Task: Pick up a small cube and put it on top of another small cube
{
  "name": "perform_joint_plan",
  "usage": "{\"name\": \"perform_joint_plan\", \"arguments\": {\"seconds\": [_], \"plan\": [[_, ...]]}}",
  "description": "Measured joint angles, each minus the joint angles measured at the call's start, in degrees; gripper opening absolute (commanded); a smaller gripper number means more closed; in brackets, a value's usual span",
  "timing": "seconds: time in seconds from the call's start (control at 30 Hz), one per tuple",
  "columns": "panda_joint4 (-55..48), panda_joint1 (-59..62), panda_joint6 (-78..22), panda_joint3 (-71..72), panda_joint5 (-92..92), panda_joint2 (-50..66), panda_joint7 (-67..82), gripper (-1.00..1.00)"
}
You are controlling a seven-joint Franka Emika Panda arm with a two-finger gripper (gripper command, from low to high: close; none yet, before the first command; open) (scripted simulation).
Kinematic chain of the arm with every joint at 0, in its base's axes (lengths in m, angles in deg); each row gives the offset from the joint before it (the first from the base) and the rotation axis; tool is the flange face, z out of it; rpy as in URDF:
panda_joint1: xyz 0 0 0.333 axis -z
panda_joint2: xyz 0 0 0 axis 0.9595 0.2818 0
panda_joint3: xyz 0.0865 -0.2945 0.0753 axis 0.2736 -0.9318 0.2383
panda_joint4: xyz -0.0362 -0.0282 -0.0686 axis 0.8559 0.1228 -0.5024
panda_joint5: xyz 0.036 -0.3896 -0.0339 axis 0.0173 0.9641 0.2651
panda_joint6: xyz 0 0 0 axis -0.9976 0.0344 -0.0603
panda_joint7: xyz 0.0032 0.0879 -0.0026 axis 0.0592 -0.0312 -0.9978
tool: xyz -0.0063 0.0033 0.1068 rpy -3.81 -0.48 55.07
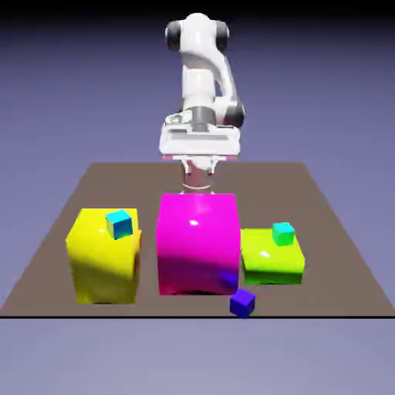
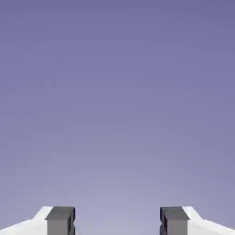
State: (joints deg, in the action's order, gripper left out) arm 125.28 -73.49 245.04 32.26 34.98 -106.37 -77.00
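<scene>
The small cube (image 1: 242, 302), tiny and dark blue-purple, lies on the table near its front edge, just in front of the magenta block's right corner. The other small cube (image 1: 283, 233), green-teal, rests on top of a low lime-green block (image 1: 271, 262). My gripper (image 1: 198, 187) hangs behind the magenta block, far from both cubes. In the hand view the gripper (image 2: 117, 221) is open: its grey fingertips (image 2: 60, 220) stand wide apart with only the blue-violet backdrop between them. Neither cube shows in the hand view.
A tall magenta block (image 1: 197, 243) stands in the middle, between the arm and the blue cube. A yellow block (image 1: 104, 258) at the exterior view's left carries a tiny cyan cube (image 1: 119, 224). The brown table (image 1: 339, 254) ends just in front of the blue cube.
</scene>
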Motion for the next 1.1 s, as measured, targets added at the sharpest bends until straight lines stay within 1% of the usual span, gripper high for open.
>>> {"name": "perform_joint_plan", "arguments": {"seconds": [1.1], "plan": [[-50.3,22.4,-51.0,29.9,-0.2,67.4,-43.8,0.0]]}}
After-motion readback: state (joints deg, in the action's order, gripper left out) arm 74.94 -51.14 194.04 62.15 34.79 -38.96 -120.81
